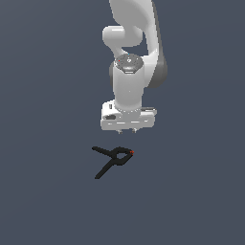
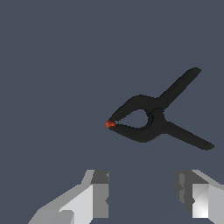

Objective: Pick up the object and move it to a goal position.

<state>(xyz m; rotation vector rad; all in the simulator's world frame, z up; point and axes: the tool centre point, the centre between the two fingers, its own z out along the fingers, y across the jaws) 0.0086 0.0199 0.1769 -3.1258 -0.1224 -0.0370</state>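
The object is a small black spring clamp lying flat on the dark grey floor. Its two thin handles splay toward the exterior view's left, and its looped jaw ends in a tiny red tip toward the right. In the wrist view the clamp is large and fully visible. My gripper hangs from the white arm, above the clamp and apart from it. It is open and empty. In the wrist view the gripper shows two spread fingertips with a wide gap, and the clamp lies beyond them.
The white robot arm rises behind the gripper to the exterior view's top edge. The plain dark grey floor stretches around the clamp in all directions.
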